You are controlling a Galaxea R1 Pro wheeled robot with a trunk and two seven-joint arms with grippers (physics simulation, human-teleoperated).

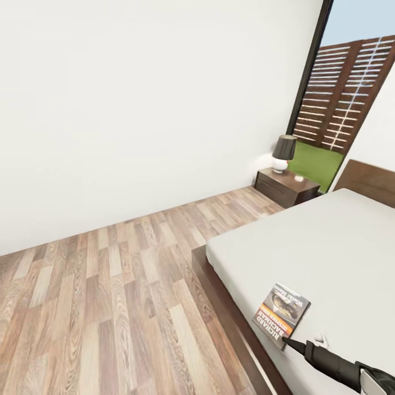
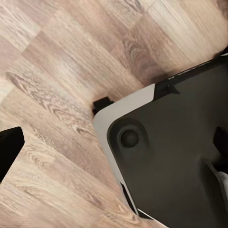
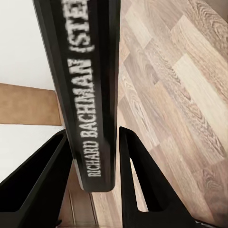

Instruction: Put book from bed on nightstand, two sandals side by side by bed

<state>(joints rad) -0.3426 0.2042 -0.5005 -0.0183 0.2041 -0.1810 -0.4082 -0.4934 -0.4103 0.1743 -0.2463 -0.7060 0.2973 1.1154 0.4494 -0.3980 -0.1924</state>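
Observation:
The book (image 1: pixel 282 314), dark grey with an orange band, hangs tilted over the near edge of the bed (image 1: pixel 329 247). My right gripper (image 1: pixel 289 344) is shut on its lower end. In the right wrist view the book's spine (image 3: pixel 90 95), lettered "Richard Bachman", stands between the two black fingers (image 3: pixel 142 180), which press on both sides. One nightstand (image 1: pixel 286 187) sits by the headboard (image 1: pixel 367 181), far from the book. My left gripper (image 2: pixel 114 147) hangs over the wood floor with its fingers wide apart and nothing between them. The sandals are out of view.
A dark-shaded lamp (image 1: pixel 283 153) and a small white item stand on the nightstand. A white wall runs along the left, with a tall window (image 1: pixel 345 99) behind the nightstand. Wood-plank floor (image 1: pixel 109 296) lies between wall and bed. My own base (image 2: pixel 171 156) shows under the left arm.

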